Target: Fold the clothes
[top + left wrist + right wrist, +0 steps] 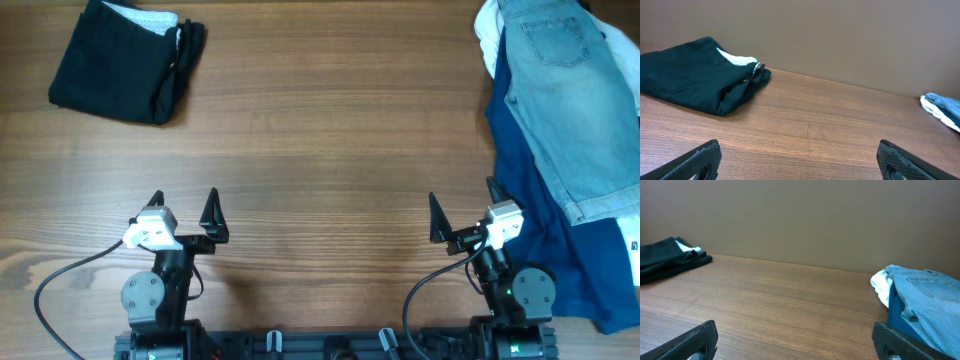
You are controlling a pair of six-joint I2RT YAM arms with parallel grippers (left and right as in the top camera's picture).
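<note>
Denim piece (pixel 575 100): pale blue, it was seen lying uppermost on an unfolded heap at about two o'clock on the table (pixel 330 150).
Dark blue cloth (pixel 525 190): it was spread beneath the denim and reached down toward four o'clock, just beside the right gripper (pixel 461 192).
White cloth (pixel 487 40): it was bunched at the heap's far inner edge.
Black garment (pixel 120 60): it was already folded at ten o'clock, well apart from the heap.
Left gripper (pixel 184 196): it was parked at seven o'clock with its jaws spread wide and nothing between them.
Right gripper: it was likewise spread and empty, at five o'clock.
Handling: the denim was judged the heaviest and stiffest piece, likely to drag the limp cloth below it.
Hold: its thick near edge was judged the best place to be pinched, one corner per gripper.
</note>
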